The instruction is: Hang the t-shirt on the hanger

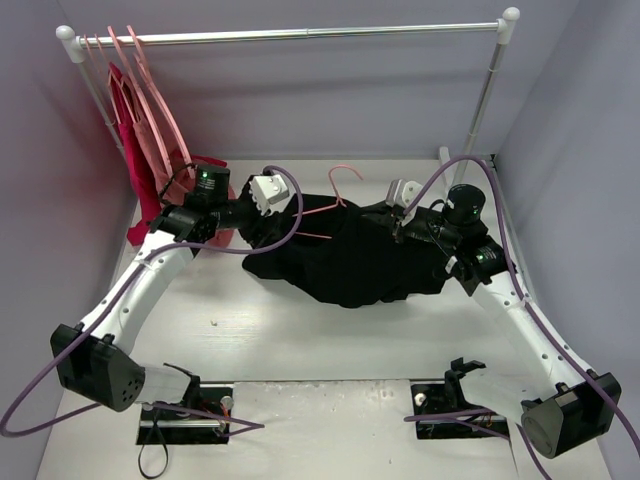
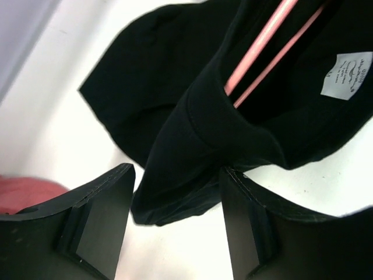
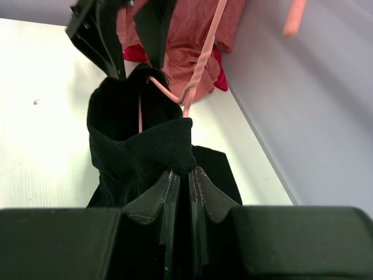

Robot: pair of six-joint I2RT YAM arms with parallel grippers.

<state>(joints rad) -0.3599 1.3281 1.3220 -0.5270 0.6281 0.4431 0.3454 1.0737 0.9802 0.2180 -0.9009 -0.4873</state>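
Observation:
The black t-shirt (image 1: 350,262) lies bunched mid-table, its collar lifted. The pale-pink hanger (image 1: 338,190) sticks out of the neck opening with its hook up, and its arms run inside the shirt in the left wrist view (image 2: 261,49). My right gripper (image 1: 380,216) is shut on the collar rib (image 3: 169,143), with the hanger (image 3: 198,73) rising just beyond it. My left gripper (image 1: 298,220) is open. Its fingers (image 2: 105,219) stand wide apart on either side of a fold of the shirt (image 2: 186,151), low over the table.
A clothes rail (image 1: 300,35) spans the back, its right post (image 1: 486,100) standing near the right arm. Pink hangers with a crimson and a rose garment (image 1: 145,165) hang at its left end, close behind the left wrist. Walls close in on both sides.

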